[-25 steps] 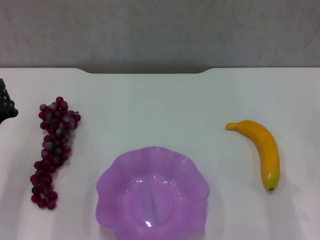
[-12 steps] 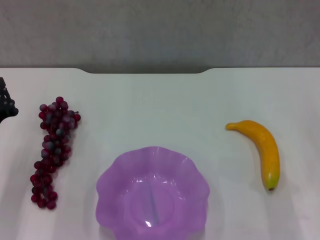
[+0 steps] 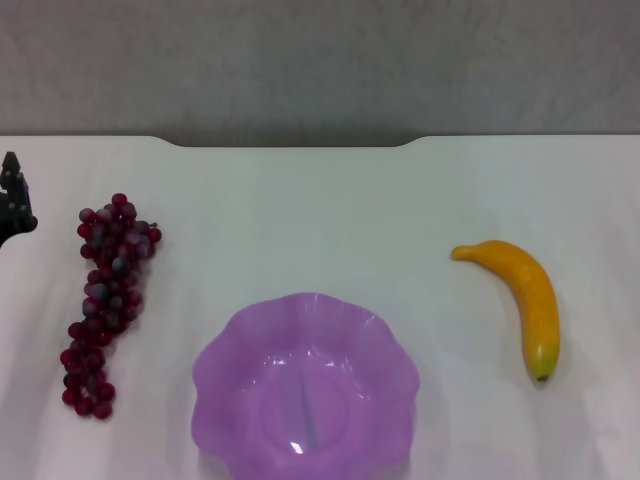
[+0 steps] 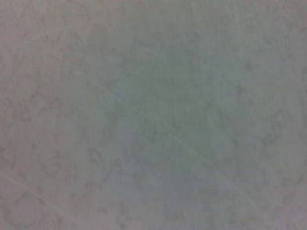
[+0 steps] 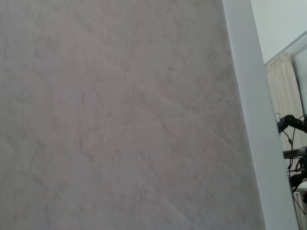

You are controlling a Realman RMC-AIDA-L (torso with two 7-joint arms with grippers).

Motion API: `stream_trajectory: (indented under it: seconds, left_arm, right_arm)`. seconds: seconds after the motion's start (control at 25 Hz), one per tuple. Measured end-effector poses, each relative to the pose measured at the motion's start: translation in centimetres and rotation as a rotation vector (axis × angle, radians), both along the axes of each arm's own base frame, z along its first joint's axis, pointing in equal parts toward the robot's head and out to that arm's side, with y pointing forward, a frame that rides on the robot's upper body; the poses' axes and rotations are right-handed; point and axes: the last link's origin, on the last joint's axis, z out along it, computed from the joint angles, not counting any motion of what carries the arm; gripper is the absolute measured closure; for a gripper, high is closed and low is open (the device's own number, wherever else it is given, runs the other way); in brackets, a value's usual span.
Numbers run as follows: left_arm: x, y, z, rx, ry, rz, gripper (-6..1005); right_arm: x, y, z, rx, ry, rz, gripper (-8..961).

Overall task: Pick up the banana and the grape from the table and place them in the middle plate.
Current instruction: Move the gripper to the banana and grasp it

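**Both fruits on the bench, plate empty, left claw at the edge**

At the far left of the head view a dark part of the left claw (image 3: 14, 205) pokes in over the bench (image 3: 300, 210), just beside the upper end of the grape (image 3: 106, 300) but apart from it. Too little of it shows to tell whether it is released or clenched; it grasps nothing visible. Its place next to the bunch suggests this arm is meant to take the grape, the fruit lying on its own side.

The grape lies flat on the bench as a long bunch running from far to near, left of the middle plate (image 3: 215, 375) and not touching its rim. The middle plate sits at the near centre of the bench with nothing in it, its wavy rim facing up, placed between the two fruits so either arm could reach it.

To the right, well apart from the plate, the banana (image 3: 528, 300) lies flat on its side, stem end toward the centre, dark tip toward the near edge. The right claw is not in view; its wrist camera shows mostly a grey surface, so that arm appears parked away from the bench.

Neither fruit has been lifted yet, so the task seems to be at its start.
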Motion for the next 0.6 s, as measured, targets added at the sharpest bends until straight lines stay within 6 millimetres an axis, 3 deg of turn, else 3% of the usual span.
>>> stream_trajectory:
  seconds: [0.2,0.48,0.6]
  left_arm:
    - [0.32,0.01,-0.12,0.0,-0.011,-0.012,725]
    - [0.65,-0.23,-0.32,-0.004,-0.006,-0.036,567]
    - [0.94,-0.44,-0.33,0.004,-0.008,-0.057,447]
  right_arm:
    - [-0.04,0.04,-0.02,-0.002,0.004,0.004,727]
    - [-0.02,0.28,-0.09,-0.011,0.018,0.001,326]
    - [0.36,0.32,0.11,-0.004,0.086,-0.007,186]
